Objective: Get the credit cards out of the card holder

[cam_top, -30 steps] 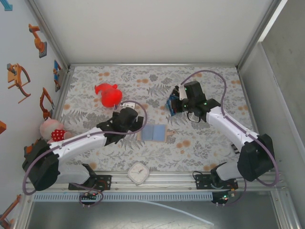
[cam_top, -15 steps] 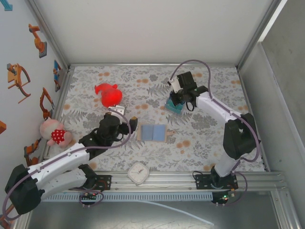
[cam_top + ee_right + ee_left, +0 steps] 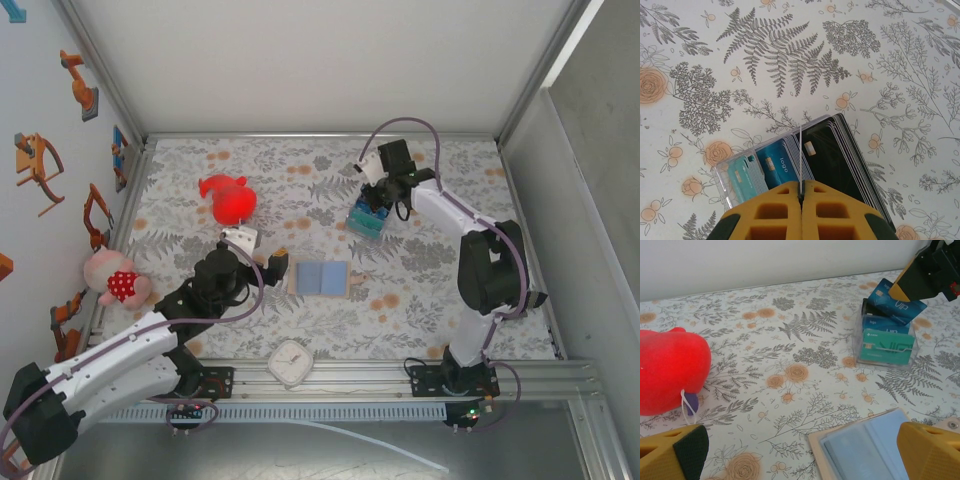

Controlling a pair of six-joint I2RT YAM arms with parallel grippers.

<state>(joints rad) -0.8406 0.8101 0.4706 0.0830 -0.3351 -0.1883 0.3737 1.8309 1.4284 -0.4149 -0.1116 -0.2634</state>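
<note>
The card holder (image 3: 322,278) lies open on the floral tabletop, pale blue lining up; its corner shows in the left wrist view (image 3: 865,450). My left gripper (image 3: 262,250) hangs open just left of it, its fingers wide apart with nothing between them (image 3: 802,455). My right gripper (image 3: 378,195) is shut on a dark blue credit card (image 3: 897,304), seen edge-on as a thin pale line (image 3: 800,155). That card stands in or just above a clear box (image 3: 365,222) packed with teal, blue and black cards (image 3: 772,167).
A red plush toy (image 3: 228,198) lies at the far left, close to my left gripper (image 3: 670,370). A pink doll (image 3: 115,280) rests by the left wall. A white clock (image 3: 291,362) sits at the near edge.
My left arm has lifted its gripper a little, still beside the wallet's edge. My right gripper has carried the card farther back, onto the clear box.
</note>
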